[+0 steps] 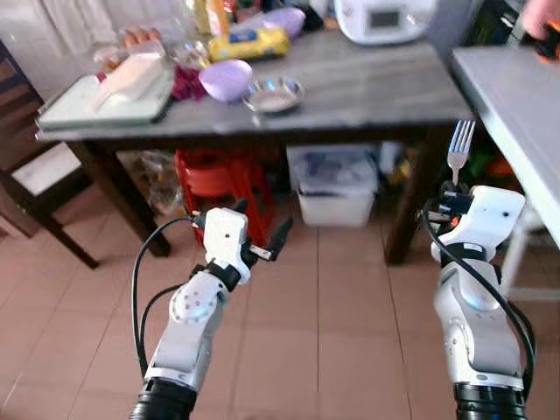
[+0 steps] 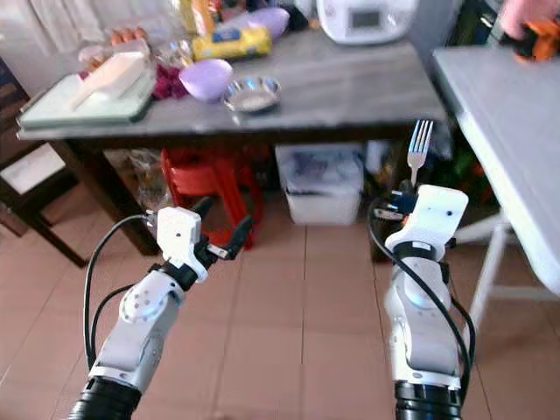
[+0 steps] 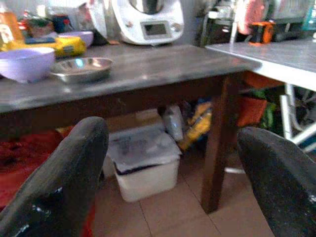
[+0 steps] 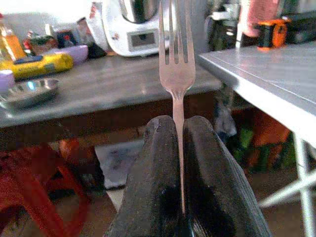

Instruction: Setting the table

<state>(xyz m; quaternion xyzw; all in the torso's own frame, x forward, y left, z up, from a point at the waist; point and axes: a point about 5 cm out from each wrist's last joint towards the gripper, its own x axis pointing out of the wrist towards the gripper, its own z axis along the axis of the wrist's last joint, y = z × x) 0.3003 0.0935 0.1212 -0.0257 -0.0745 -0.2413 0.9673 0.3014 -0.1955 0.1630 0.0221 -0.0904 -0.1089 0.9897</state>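
Level, a silver fork (image 4: 176, 74) is held by its handle, tines pointing forward, pinched tightly between the two black fingers of the right tool (image 2: 404, 194). It is carried in the air above the tiled floor (image 1: 350, 297), between a dark wooden desk (image 1: 367, 92) ahead and a light grey desk (image 2: 512, 114) at the right. The left tool (image 1: 262, 236) is held out in front with its fingers spread apart and nothing between them.

The step in hand is judged to be the carrying of the fork to a place setting. For this to be done well, the grip should be kept firm and the fork lowered flat onto a bare part of the desk, near its edge, before the fingers are loosened.

On the dark desk a lilac bowl (image 1: 225, 79) and a small steel dish (image 1: 273, 94) are set just beside each other. A tray (image 1: 105, 101) is placed further left, a yellow packet (image 1: 249, 44) behind, and a white kitchen appliance (image 1: 385, 17) at the back. Under the desk a red stool (image 1: 219, 179) and a white lidded bin (image 1: 337, 188) are stored. A dark chair (image 1: 26, 175) is seen at the left.

The near corner and leg of the dark desk could be struck by the tines as the desk is approached.
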